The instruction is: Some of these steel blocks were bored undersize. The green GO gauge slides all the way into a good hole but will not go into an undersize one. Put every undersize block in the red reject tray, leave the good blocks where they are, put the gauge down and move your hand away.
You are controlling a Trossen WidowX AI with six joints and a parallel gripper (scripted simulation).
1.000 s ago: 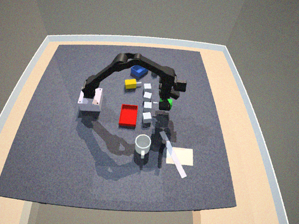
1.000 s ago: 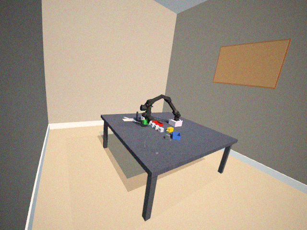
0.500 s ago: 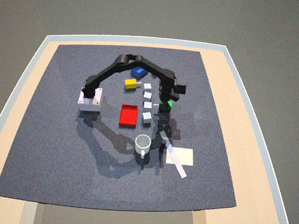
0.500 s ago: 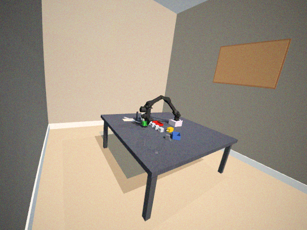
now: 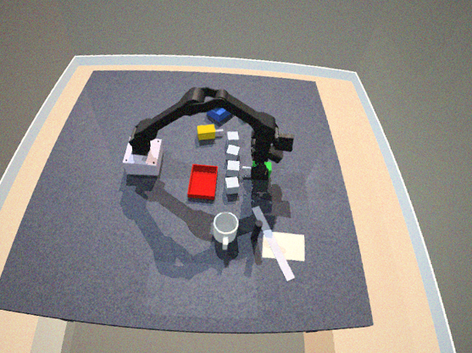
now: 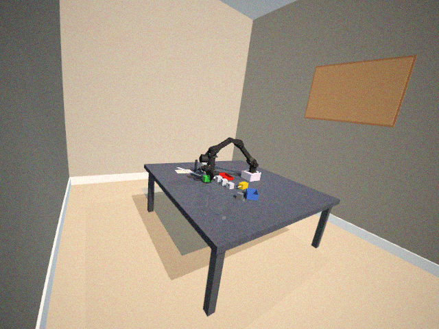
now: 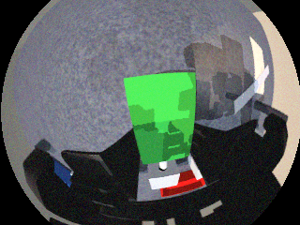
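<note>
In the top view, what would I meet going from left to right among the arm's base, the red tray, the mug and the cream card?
White base → red tray → mug → cream card

Counts, table: pale steel square blocks (image 5: 232, 185) (image 6: 230, 185), four, in one row. Dark grey small block (image 6: 239, 195), one. Open rectangular trays, two: one red (image 5: 202, 183) (image 6: 226, 176) (image 7: 183, 192), one blue (image 5: 220, 114) (image 6: 252, 195) (image 7: 62, 173). Block-handled gauges, two: one green (image 5: 269, 168) (image 6: 206, 178) (image 7: 161, 108), one yellow (image 5: 206, 131) (image 6: 243, 185). Pale round mug (image 5: 224, 238), one. Cream flat rectangular card (image 5: 294, 246) (image 6: 182, 171), one. Long whitish flat strip (image 5: 279, 255), one. Slim dark upright post (image 6: 195, 165), one.
</note>
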